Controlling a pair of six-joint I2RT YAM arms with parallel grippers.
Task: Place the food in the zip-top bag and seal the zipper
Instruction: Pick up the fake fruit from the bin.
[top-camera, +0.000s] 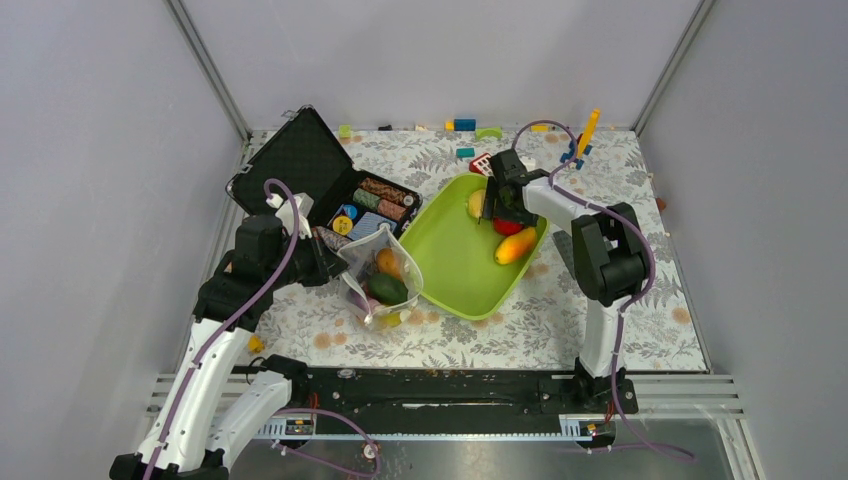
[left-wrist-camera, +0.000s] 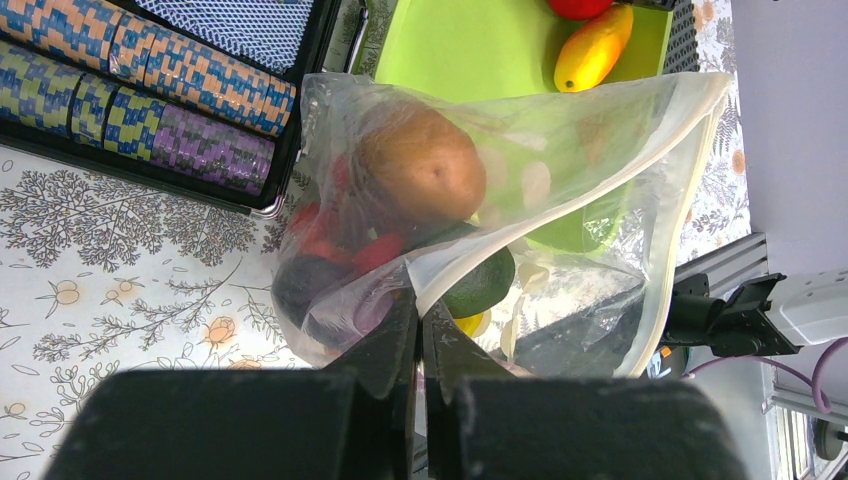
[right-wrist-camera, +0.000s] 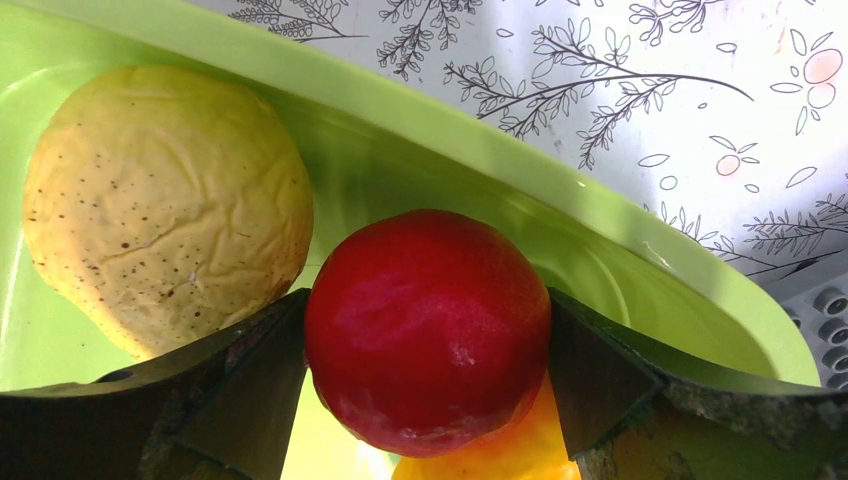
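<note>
The clear zip-top bag (top-camera: 380, 275) stands open on the table, left of the lime-green tray (top-camera: 450, 270). My left gripper (left-wrist-camera: 420, 310) is shut on the bag's whitish zipper edge (left-wrist-camera: 560, 200) and holds its mouth up. Inside it lie a brown potato (left-wrist-camera: 420, 165), a dark avocado (left-wrist-camera: 480, 285) and red and purple pieces. In the tray, my right gripper (right-wrist-camera: 428, 370) has both fingers against the sides of the red apple (right-wrist-camera: 428, 315). The yellowish ball (right-wrist-camera: 165, 205) lies to its left, and the orange mango (right-wrist-camera: 510, 455) lies under the apple.
A black open case (top-camera: 330, 180) with striped poker chips (left-wrist-camera: 150, 90) sits behind the bag. Small toy blocks (top-camera: 465, 125) lie along the back edge of the table. Grey walls close in the table on three sides.
</note>
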